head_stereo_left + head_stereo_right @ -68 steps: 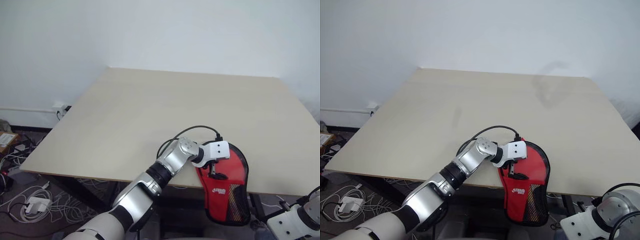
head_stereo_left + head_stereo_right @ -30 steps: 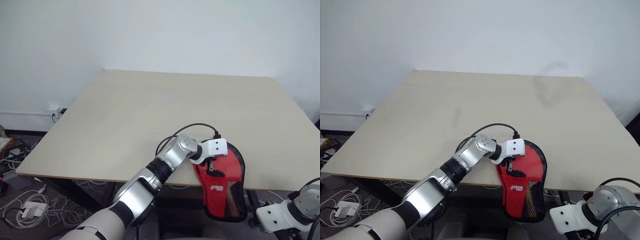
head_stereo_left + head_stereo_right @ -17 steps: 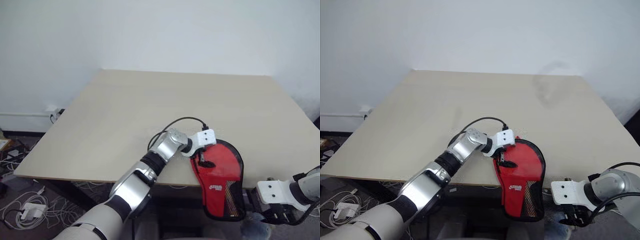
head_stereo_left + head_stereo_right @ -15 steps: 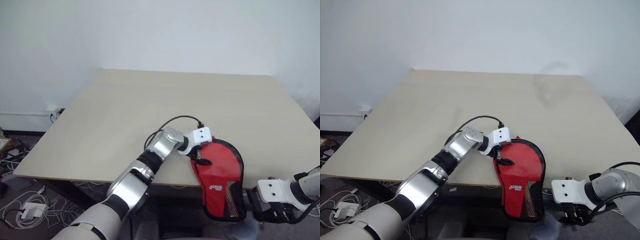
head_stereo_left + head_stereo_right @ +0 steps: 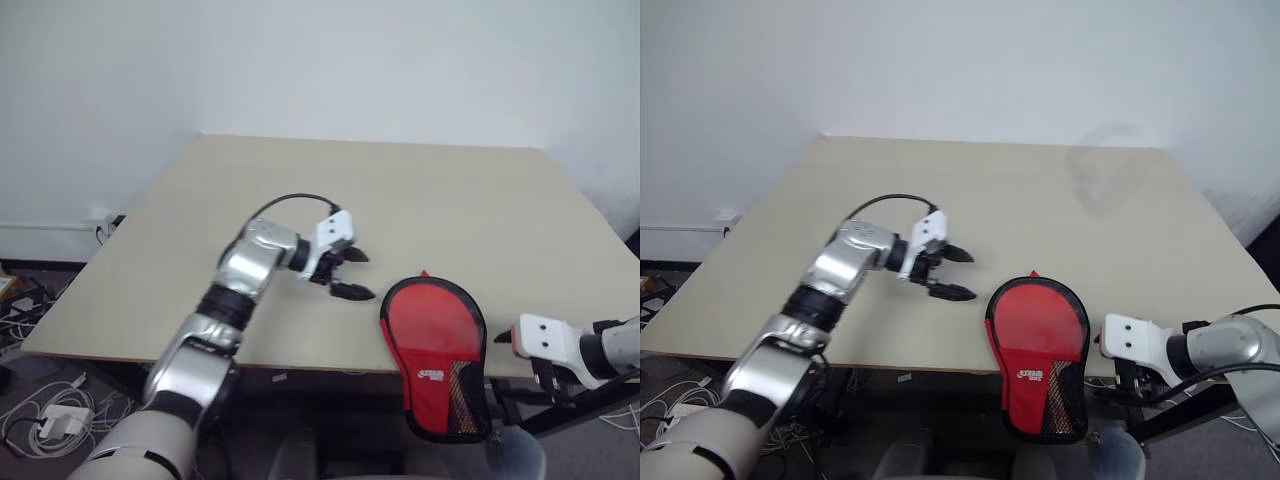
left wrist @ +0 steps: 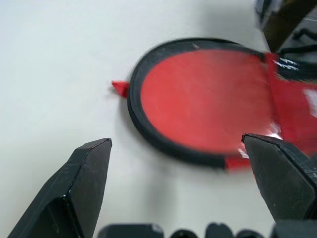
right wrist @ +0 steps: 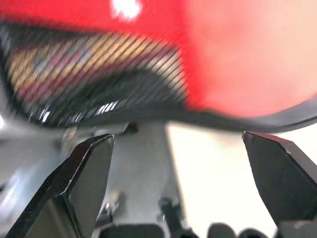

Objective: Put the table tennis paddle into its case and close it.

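The left gripper (image 5: 352, 274) hangs over the table (image 5: 250, 210) with its fingers spread wide, holding nothing — apart from the red case (image 5: 436, 350), which lies closed at the near edge, its mesh end hanging off. Further right, the right gripper (image 5: 545, 381) sits just beside the case, jaws apart and empty

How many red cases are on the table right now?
1. The case lies closed at the table's near edge, its mesh end hanging over, between the open left gripper and open right gripper.
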Motion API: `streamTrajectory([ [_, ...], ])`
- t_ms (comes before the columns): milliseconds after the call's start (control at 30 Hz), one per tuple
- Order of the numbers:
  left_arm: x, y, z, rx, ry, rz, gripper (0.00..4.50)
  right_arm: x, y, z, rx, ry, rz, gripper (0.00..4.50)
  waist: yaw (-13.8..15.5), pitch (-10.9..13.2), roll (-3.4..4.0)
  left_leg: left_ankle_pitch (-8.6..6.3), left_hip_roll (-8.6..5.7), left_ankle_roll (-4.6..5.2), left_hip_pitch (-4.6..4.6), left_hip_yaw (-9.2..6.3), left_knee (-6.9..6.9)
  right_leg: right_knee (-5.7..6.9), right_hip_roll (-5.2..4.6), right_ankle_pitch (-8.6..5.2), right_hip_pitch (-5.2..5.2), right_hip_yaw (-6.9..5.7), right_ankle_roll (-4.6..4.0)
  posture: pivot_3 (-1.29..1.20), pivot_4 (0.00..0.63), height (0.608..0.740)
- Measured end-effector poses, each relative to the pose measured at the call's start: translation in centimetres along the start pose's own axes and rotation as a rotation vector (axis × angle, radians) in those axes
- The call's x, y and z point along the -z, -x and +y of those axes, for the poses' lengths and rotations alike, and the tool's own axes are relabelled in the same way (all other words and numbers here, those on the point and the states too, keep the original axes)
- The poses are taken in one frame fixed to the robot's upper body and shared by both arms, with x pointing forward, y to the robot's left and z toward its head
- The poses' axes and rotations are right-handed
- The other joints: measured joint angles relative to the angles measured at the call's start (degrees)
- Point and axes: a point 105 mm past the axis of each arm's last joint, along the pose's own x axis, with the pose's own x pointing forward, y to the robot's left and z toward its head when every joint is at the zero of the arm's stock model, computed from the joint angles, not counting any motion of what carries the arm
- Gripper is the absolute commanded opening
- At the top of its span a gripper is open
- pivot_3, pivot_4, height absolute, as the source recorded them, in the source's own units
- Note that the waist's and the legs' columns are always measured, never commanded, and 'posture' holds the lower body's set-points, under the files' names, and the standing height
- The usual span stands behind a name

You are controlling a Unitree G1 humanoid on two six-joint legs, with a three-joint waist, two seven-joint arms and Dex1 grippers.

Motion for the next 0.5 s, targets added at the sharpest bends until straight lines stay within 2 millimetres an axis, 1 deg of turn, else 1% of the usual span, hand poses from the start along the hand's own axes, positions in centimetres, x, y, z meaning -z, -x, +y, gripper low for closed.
streamTrajectory([
  [67,1.4,2.5,-0.5,-0.009,0.027,0.036,4.50,-1.0,0.7,-1.0,0.046,-0.026,-0.060,4.48,0.0,0.0,0.00,0.00,0.02,-0.01,0.00,0.00,0.00,0.00,0.01,0.00,0.00,-0.01,-0.01,0.00,0.000,0.740],
  [133,2.4,4.7,-0.8,-0.036,0.045,0.056,4.50,-1.9,1.2,-1.8,0.081,-0.038,-0.098,4.48,0.0,0.1,0.00,0.00,0.05,-0.01,0.01,0.01,0.01,0.00,0.00,0.02,0.00,0.00,-0.04,0.00,0.000,0.740],
  [200,3.4,6.5,-1.1,-0.069,0.063,0.082,4.50,-2.7,1.4,-2.3,0.110,-0.036,-0.112,4.48,0.1,0.1,0.01,0.00,0.07,-0.01,0.01,0.05,0.01,0.00,-0.03,0.04,-0.01,-0.01,-0.07,0.00,0.000,0.740],
  [267,4.9,8.0,-1.4,-0.109,0.099,0.123,4.50,-3.1,1.6,-2.5,0.118,-0.034,-0.120,4.48,0.3,0.1,0.01,0.00,0.07,-0.01,0.00,0.08,-0.02,-0.01,-0.08,0.04,-0.01,-0.02,-0.08,0.00,0.000,0.740],
  [333,6.7,8.6,-2.0,-0.126,0.142,0.157,4.50,-3.0,1.6,-2.5,0.118,-0.046,-0.117,4.48,0.3,0.1,0.02,0.00,0.07,0.00,-0.02,0.14,-0.05,-0.02,-0.13,0.04,-0.05,0.00,-0.08,0.00,0.000,0.740],
  [400,8.0,8.7,-2.9,-0.130,0.169,0.183,4.50,-2.9,1.5,-2.6,0.123,-0.055,-0.111,4.48,0.3,0.1,0.01,0.00,0.11,-0.01,-0.04,0.19,-0.10,-0.02,-0.14,0.06,-0.13,0.02,-0.11,0.00,0.000,0.740],
  [500,8.8,8.3,-4.0,-0.124,0.186,0.198,4.50,-2.7,1.3,-2.5,0.119,-0.070,-0.103,4.48,0.3,0.1,0.01,-0.01,0.16,-0.02,-0.06,0.22,-0.20,-0.01,-0.14,0.07,-0.23,0.02,-0.13,0.00,0.000,0.740],
])
